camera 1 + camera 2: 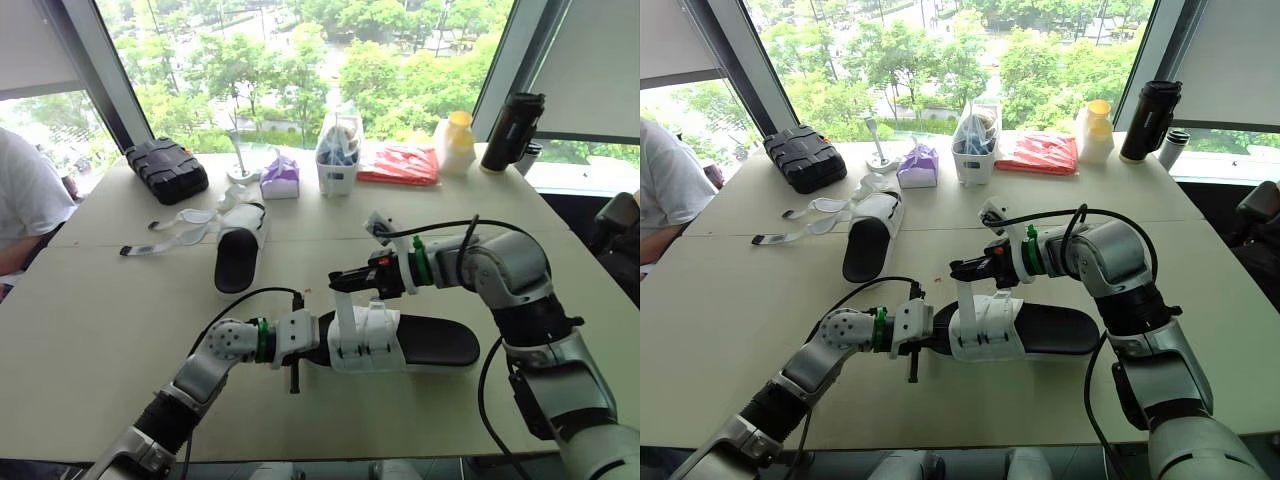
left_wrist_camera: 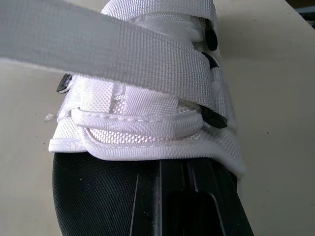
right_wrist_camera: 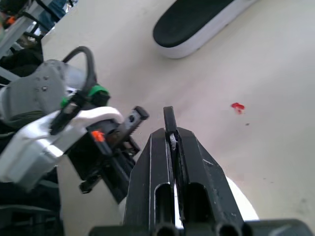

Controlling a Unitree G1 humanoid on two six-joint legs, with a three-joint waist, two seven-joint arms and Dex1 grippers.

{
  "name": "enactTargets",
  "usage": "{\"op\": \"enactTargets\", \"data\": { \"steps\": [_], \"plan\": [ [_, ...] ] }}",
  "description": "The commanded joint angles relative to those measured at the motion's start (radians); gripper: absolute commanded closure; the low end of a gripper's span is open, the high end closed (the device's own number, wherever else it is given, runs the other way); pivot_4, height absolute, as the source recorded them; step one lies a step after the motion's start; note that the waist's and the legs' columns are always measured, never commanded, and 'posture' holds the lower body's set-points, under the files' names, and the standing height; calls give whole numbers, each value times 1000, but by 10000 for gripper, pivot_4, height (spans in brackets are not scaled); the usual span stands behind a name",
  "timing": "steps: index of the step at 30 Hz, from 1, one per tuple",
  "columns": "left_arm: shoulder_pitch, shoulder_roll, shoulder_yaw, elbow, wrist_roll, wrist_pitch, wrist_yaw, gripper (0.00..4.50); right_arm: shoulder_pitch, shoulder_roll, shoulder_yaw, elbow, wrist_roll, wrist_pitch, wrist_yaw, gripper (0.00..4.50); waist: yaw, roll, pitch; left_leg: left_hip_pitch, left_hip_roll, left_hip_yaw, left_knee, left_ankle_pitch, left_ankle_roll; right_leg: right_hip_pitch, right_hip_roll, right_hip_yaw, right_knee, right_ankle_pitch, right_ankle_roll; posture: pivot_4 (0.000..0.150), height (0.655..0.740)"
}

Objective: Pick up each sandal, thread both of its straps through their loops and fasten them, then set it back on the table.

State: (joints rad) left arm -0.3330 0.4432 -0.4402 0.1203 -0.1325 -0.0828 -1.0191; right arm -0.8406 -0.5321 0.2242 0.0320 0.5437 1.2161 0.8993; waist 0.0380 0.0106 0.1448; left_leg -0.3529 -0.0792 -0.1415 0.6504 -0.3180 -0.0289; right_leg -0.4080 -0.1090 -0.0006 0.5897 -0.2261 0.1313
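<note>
A black-soled sandal point(image 1: 430, 342) with a white upper point(image 1: 368, 345) lies on the table in front of me. My left gripper point(image 1: 314, 352) is shut against its toe end, and the sole point(image 2: 108, 196) sits beneath the fingers in the left wrist view. My right gripper point(image 1: 338, 281) hovers just above the upper, shut on a white strap point(image 1: 346, 315) that rises taut from the sandal. The strap's edge point(image 3: 173, 143) shows pinched between the fingers. A second sandal point(image 1: 238, 255) lies further back to the left, its loose straps point(image 1: 170, 235) spread over the table.
Along the far edge stand a black case point(image 1: 166, 170), a purple tissue pack point(image 1: 280, 177), a clear container point(image 1: 338, 160), a red bag point(image 1: 398, 165), a yellow-capped bottle point(image 1: 456, 142) and a black flask point(image 1: 512, 130). A person in a white shirt point(image 1: 25, 200) sits at the left.
</note>
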Motion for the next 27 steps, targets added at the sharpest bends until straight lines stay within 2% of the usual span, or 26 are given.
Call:
{"op": "enactTargets", "data": {
  "steps": [1, 11, 17, 20, 25, 27],
  "plan": [
    [78, 40, -104, 191, 150, 88, -6, 45000, -29, -32, -14, 76, -110, -197, -29, 44854, 0, 0, 0, 0, 0, 0, 0, 0, 0, 0, 0, 0, 0, 0, 0, 1500, 7400],
    [77, 46, -103, 187, 145, 91, 0, 45000, -14, -60, 108, 208, -211, -324, -18, 44854, -3, -1, 0, 5, 1, 0, 0, 2, -1, 1, 1, 0, 5, -2, -3, 1500, 7400],
    [77, 46, -101, 187, 145, 90, 2, 45000, 21, -105, 192, 185, -273, -380, 6, 44854, -2, -3, -1, 12, 2, 0, -1, 1, -3, 5, 1, 0, 4, -3, -4, 1500, 7400],
    [77, 46, -101, 187, 146, 91, 2, 45000, 29, -118, 208, 179, -298, -414, 11, 34906, 1, -3, -1, 12, 2, 0, -1, 2, -2, 5, 1, 0, 4, -3, -4, 1500, 7400],
    [76, 42, -96, 190, 146, 92, 1, 45000, 35, -99, 227, 215, -416, -535, -32, 9170, -2, -2, -2, 12, 2, 1, -4, 2, -2, 4, 1, 0, 4, -3, -2, 1500, 7400],
    [74, 40, -94, 192, 147, 92, -1, 45000, 23, -71, 211, 256, -443, -557, -52, 9170, -3, -1, -2, 12, 2, 1, -5, 2, -2, 4, 1, 0, 4, -3, -2, 1500, 7400]
  ]
}}
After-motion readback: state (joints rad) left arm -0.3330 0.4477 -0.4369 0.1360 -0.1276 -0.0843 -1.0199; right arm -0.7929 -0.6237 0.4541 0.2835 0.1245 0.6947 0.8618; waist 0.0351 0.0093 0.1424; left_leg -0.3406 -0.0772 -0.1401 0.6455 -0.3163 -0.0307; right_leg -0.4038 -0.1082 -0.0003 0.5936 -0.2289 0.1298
